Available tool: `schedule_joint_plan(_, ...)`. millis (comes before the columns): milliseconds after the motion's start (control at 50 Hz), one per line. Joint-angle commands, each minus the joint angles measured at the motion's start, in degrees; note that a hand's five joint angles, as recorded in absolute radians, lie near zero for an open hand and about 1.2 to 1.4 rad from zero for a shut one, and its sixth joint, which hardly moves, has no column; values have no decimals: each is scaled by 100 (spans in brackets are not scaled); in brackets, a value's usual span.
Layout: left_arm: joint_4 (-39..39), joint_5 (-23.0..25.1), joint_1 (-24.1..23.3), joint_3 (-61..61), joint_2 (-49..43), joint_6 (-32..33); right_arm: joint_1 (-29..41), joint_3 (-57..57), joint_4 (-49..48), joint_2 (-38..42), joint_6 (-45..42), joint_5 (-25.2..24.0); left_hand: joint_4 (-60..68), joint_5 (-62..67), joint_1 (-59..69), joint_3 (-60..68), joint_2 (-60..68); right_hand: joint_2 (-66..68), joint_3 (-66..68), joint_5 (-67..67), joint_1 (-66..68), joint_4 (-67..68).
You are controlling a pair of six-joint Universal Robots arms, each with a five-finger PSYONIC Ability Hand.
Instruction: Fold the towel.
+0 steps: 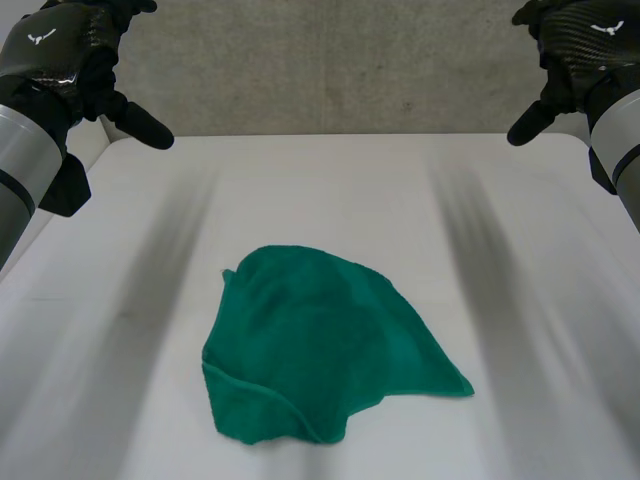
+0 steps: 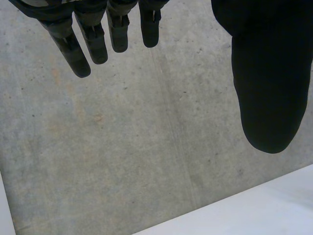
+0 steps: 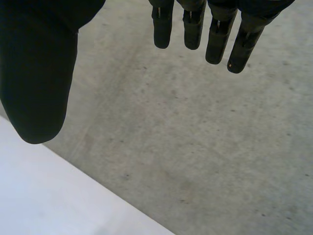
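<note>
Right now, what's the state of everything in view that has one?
towel: rumpled, unfolded, flat on the table, untouched.
left robot hand: open, fingers straight, empty, well apart from the towel.
right robot hand: open, fingers straight, empty, well apart from the towel.

Soft, even light falls on the white surface point(image 1: 330, 190), which looks bright (palest toward its far edge). The green towel point(image 1: 310, 350) casts a thin, faint shadow along its near edge. In the wrist views the left hand point(image 2: 264, 73) and right hand point(image 3: 39, 73) are near-black shapes against the evenly lit grey wall point(image 2: 137, 147).
</note>
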Motion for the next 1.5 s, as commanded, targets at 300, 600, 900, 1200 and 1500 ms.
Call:
schedule_joint_plan(300,-253,48,18,-254,-750,2396,672,867,2408,383,-1743,-1051,110,12,172,47,111,-274,-206,-307,-108,-339)
schedule_joint_plan(600,-798,1058,307,-1668,-1550,3320,655,2662,360,919,-31,-1078,178,80,240,115,178,67,136,35,234,3)
schedule_joint_plan(900,-789,1692,492,-2109,-1612,3302,628,2548,-704,1176,375,-946,413,316,476,350,414,6726,6794,6693,6892,6661)
schedule_joint_plan(1200,-447,1903,484,-2056,-2042,3294,-286,2566,-695,296,-117,-893,1406,1308,1468,1343,1406,6726,6794,6693,6892,6661)
schedule_joint_plan(1500,643,1894,202,-1977,-2482,3223,-286,2540,-695,366,-144,-867,3053,2955,3115,2990,3053,6726,6794,6693,6892,6661)
